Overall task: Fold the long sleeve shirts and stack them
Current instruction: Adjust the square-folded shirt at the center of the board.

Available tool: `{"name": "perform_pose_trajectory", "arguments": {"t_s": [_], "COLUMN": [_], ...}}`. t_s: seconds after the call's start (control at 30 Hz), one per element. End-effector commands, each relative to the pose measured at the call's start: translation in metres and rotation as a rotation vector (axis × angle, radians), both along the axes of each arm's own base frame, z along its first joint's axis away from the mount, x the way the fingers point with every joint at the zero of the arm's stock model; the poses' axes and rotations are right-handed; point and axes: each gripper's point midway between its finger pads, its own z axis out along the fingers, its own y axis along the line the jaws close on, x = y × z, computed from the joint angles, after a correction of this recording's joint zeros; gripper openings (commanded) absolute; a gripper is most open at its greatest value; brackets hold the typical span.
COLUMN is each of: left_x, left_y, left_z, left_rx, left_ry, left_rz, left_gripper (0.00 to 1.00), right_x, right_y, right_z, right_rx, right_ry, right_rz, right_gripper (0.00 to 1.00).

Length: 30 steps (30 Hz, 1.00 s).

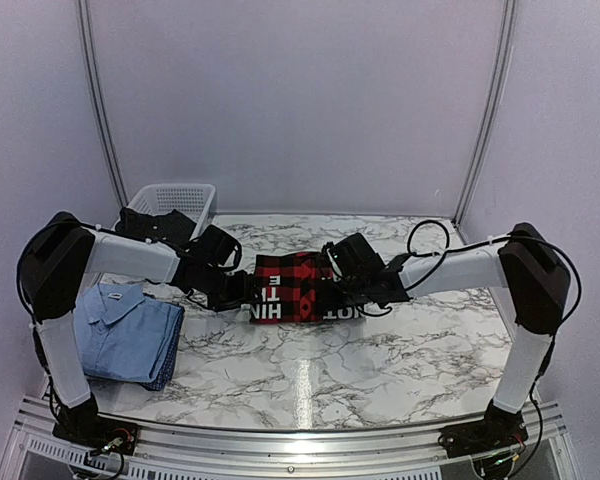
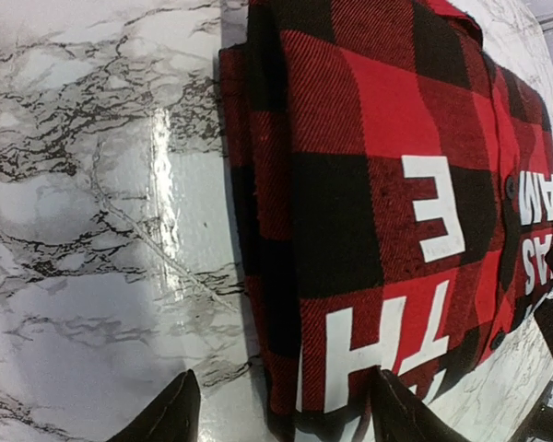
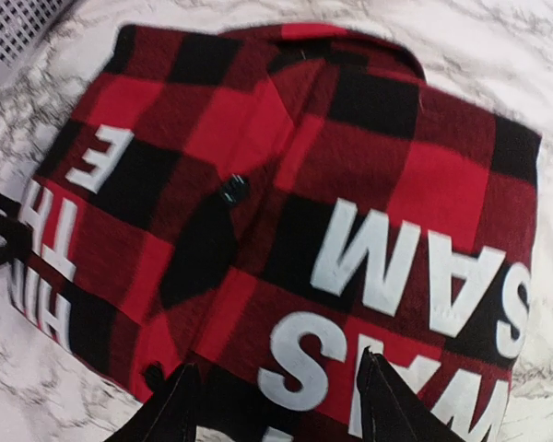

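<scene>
A red-and-black check flannel shirt with white lettering lies folded in a compact rectangle at the table's middle. A light blue collared shirt lies folded at the near left. My left gripper is at the flannel's left end. In the left wrist view its jaws stand wide apart astride the flannel's folded edge, one finger over bare marble, the other over the cloth. My right gripper is at the flannel's right end, open just above the lettered cloth.
A white mesh basket holding dark cloth stands at the back left, behind the left arm; its corner shows in the right wrist view. Marble tabletop stretches in front of and to the right of the flannel.
</scene>
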Motion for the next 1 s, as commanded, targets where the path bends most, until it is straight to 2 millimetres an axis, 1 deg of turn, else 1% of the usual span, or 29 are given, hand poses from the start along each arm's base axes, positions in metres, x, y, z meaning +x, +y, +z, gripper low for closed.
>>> {"name": "perform_pose_trajectory", "arguments": {"t_s": [0.0, 0.07, 0.17, 0.3, 0.47, 0.63, 0.7, 0.83, 0.97], "left_x": [0.010, 0.012, 0.016, 0.018, 0.020, 0.023, 0.025, 0.026, 0.023], "left_y": [-0.010, -0.010, -0.009, -0.010, -0.008, -0.005, -0.008, -0.009, -0.005], "left_z": [-0.002, -0.005, -0.014, -0.021, -0.020, -0.030, -0.036, -0.045, -0.055], "left_rx": [-0.012, -0.004, 0.014, 0.020, 0.022, 0.054, 0.058, 0.103, 0.126], "left_ry": [-0.008, -0.006, 0.003, 0.018, 0.015, 0.038, 0.052, 0.070, 0.094], "left_rz": [-0.002, 0.002, 0.018, 0.033, 0.058, 0.086, 0.089, 0.107, 0.137], "left_gripper": [0.64, 0.62, 0.60, 0.59, 0.57, 0.57, 0.56, 0.48, 0.34], "right_x": [-0.008, -0.012, -0.018, -0.022, -0.020, -0.016, -0.014, -0.010, -0.001], "right_y": [-0.018, -0.024, -0.030, -0.033, -0.028, -0.021, -0.021, -0.024, -0.035], "right_z": [-0.022, -0.033, -0.045, -0.045, -0.029, -0.005, 0.005, 0.023, 0.031], "right_rx": [0.002, -0.011, -0.018, -0.008, 0.017, 0.051, 0.061, 0.079, 0.096], "right_ry": [0.056, 0.077, 0.104, 0.111, 0.093, 0.058, 0.041, 0.007, -0.009], "right_rz": [-0.029, -0.034, -0.031, -0.026, -0.007, 0.016, 0.018, 0.017, 0.007], "right_gripper": [0.54, 0.53, 0.53, 0.54, 0.55, 0.55, 0.55, 0.56, 0.56]}}
